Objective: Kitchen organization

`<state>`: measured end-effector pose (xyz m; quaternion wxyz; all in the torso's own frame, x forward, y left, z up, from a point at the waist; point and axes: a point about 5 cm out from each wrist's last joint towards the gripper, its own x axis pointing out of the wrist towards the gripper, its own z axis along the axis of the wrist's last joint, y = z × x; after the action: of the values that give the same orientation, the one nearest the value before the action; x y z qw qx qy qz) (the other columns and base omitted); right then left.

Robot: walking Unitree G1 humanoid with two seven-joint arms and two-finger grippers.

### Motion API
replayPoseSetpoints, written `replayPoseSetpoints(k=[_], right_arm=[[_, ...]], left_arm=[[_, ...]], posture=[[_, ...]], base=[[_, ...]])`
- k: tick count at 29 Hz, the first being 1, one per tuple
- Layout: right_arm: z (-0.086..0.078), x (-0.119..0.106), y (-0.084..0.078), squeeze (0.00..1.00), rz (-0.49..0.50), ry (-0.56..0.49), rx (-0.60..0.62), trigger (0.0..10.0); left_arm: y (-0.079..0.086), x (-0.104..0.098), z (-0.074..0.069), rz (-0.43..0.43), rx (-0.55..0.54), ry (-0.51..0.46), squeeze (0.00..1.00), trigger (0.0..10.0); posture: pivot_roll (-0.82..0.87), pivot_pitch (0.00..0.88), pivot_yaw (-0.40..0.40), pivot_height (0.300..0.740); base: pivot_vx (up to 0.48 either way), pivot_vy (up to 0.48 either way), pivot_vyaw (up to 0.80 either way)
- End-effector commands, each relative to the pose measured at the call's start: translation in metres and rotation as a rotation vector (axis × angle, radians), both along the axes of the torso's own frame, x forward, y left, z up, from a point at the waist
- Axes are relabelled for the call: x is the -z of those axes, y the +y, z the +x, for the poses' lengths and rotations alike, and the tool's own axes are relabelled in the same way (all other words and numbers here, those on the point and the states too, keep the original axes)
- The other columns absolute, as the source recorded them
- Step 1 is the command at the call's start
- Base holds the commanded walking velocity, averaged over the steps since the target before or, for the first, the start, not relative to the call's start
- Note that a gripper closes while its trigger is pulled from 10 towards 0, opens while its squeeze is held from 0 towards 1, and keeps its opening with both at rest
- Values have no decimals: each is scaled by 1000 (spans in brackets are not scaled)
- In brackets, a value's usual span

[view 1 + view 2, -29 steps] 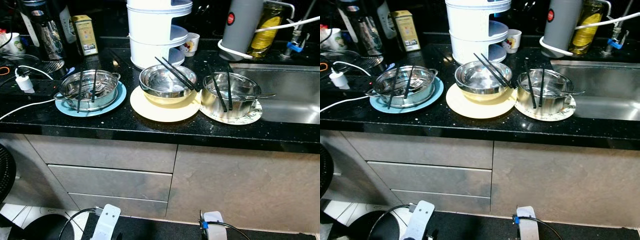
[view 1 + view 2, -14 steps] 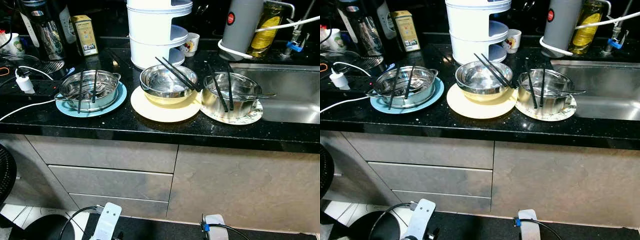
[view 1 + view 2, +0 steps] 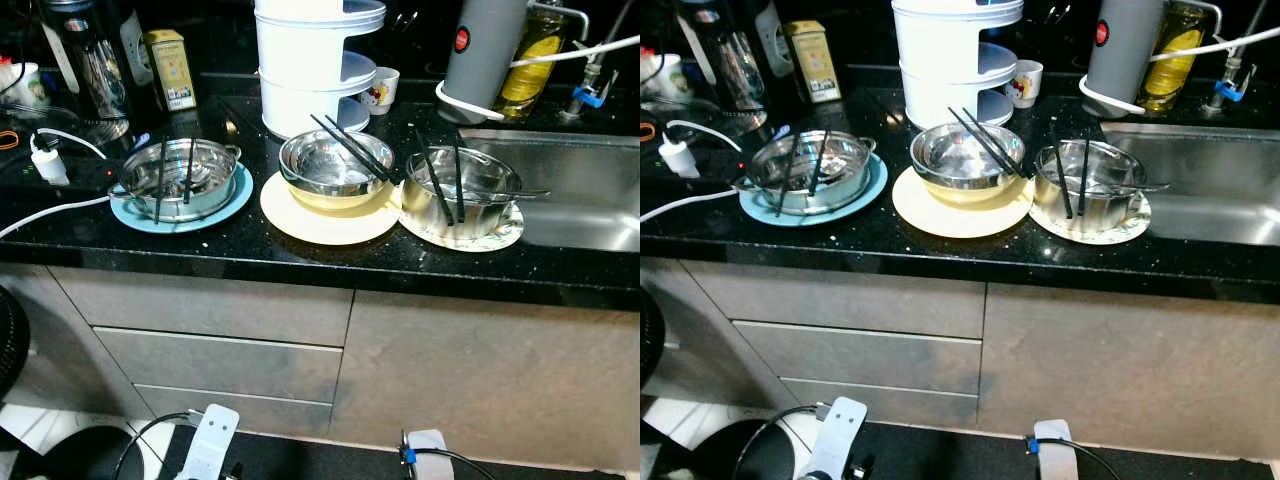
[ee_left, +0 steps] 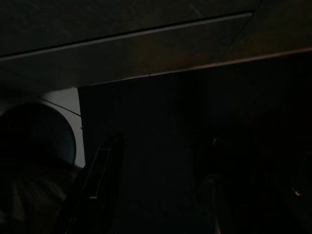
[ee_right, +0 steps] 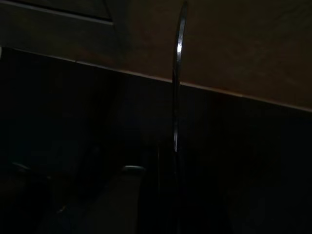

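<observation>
countertop [image 3: 300, 262]: black polished stone, speckled, glossy. three bowls [image 3: 336, 166]: bright polished metal, mirror finish. chopsticks [image 3: 352, 146]: black, smooth, slight sheen. blue plate [image 3: 232, 203] and cream plate [image 3: 300, 222]: smooth, glazed look. sink [image 3: 585, 190]: brushed steel, satin. drawer fronts [image 3: 220, 365]: matt grey, faintly mottled. white tiered container [image 3: 305, 60]: glossy plastic.

Only the head camera's framing has shifted slightly since a second ago, the black counter [image 3: 300, 255] sitting a touch higher in view, while the three steel bowls and their chopsticks lie exactly where they were.
</observation>
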<state>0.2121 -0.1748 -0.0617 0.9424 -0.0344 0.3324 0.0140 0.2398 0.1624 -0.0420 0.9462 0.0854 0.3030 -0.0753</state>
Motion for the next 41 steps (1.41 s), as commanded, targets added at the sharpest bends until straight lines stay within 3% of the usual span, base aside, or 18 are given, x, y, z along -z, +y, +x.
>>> replayPoseSetpoints(k=[1,11,38,41], right_arm=[[-9,5,-5,0,-5,36,23,10000],[-7,4,-6,0,-13,27,16,10000],[-11,6,-2,0,-27,34,-34,10000],[-10,5,-3,0,-25,30,-33,10000]], left_arm=[[-1,5,-6,-6,-6,35,0,10000],[1,2,-1,-17,-48,18,0,10000],[-2,4,-4,-21,-53,25,0,10000],[-3,3,-4,-59,-63,20,0,10000]], posture=[[-86,170,-10,740],[-91,160,-15,740],[-95,156,-39,740],[-99,162,-40,740]], base=[[0,-401,0],[0,-472,0],[0,-449,0],[0,0,0]])
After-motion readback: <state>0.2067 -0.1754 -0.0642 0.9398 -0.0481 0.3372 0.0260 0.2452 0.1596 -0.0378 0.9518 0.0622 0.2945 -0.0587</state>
